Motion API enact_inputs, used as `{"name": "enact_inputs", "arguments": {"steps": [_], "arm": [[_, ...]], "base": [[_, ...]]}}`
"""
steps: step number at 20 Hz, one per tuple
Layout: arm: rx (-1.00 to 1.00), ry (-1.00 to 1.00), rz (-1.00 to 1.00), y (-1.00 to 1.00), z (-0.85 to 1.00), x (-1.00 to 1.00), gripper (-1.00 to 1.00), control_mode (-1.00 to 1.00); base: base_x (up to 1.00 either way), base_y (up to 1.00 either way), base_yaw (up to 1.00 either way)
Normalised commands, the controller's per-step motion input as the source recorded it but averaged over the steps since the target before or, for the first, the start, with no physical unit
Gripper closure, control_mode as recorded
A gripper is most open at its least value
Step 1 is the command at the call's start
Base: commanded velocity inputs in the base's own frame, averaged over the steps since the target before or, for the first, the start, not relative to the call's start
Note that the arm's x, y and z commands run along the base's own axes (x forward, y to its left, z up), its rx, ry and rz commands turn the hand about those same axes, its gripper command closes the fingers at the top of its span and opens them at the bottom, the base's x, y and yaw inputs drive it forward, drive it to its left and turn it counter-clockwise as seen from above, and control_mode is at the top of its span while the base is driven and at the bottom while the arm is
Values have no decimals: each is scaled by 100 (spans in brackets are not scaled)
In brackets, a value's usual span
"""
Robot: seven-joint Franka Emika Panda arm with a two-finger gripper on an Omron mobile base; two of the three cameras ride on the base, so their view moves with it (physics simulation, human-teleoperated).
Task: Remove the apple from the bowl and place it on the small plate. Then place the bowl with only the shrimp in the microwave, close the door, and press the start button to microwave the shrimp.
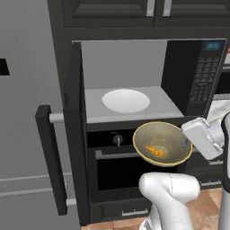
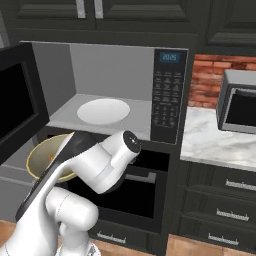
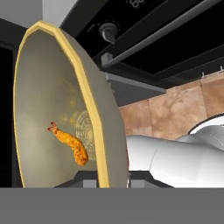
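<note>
The tool [image 3: 101,178] is gripping the bowl [image 1: 162,143] by its rim, and I am holding it in front of the open microwave [image 1: 134,81], below the cavity floor. The bowl is about level, and the shrimp [image 1: 155,151] lies securely inside.

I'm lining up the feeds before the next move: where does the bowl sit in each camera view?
Left base view: the bowl is at centre right, below the microwave cavity.
Right base view: it is at lower left, partly behind the arm.
Hand view: it fills the left half, seen nearly edge-on.
Shared landmark: the orange shrimp lying inside the bowl.
</note>
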Motion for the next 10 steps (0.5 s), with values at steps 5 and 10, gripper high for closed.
{"name": "enact_inputs", "arguments": {"steps": [5,10], "arm": [[0,0,0,0,0,0,100,100],[0,0,0,0,0,0,100,100]], "base": [[-11,31,0],[0,26,0]]}}
